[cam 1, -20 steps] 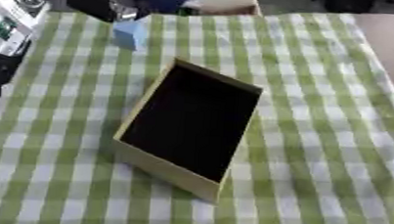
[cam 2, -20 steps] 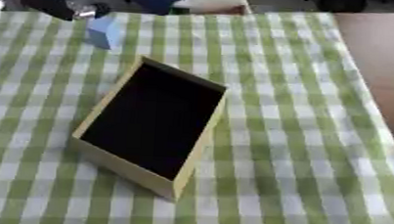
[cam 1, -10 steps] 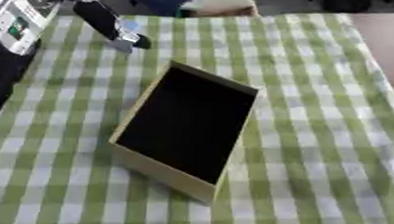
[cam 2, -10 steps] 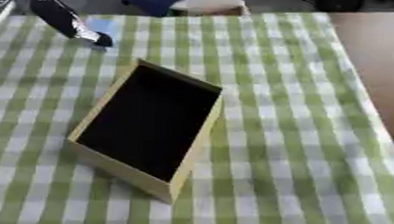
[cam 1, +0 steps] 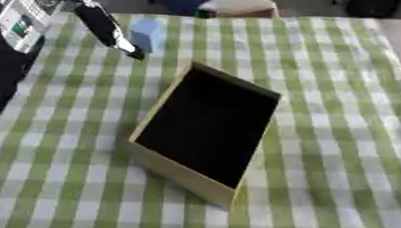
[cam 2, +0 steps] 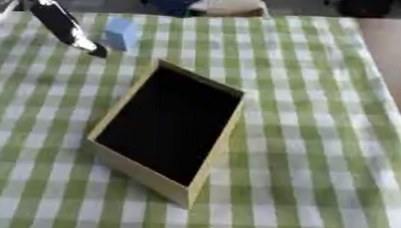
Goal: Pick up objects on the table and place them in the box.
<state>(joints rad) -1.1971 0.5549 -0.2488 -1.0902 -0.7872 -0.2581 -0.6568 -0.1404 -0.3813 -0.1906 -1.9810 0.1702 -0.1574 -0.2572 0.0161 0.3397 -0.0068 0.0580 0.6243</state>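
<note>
The left hand [cam 1: 104,25] reaches in from the upper left, its dark fingers stretched out slantwise over the tablecloth [cam 1: 341,144], holding nothing. The pale blue block [cam 1: 146,34] stands just beside them, behind the open box [cam 1: 205,131].

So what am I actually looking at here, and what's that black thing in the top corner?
Both pictures come from two cameras in a humanoid robot's head, looking down at its table, so they show nearly the same view. The black thing at upper left is the robot's left hand, its dark fingers stretched out straight toward a small light blue block standing on the green checked tablecloth. The hand does not appear to hold anything; whether it touches the block is hard to tell. In the middle lies an open tan box with a dark inside, seemingly empty. The right hand is out of sight.
</note>
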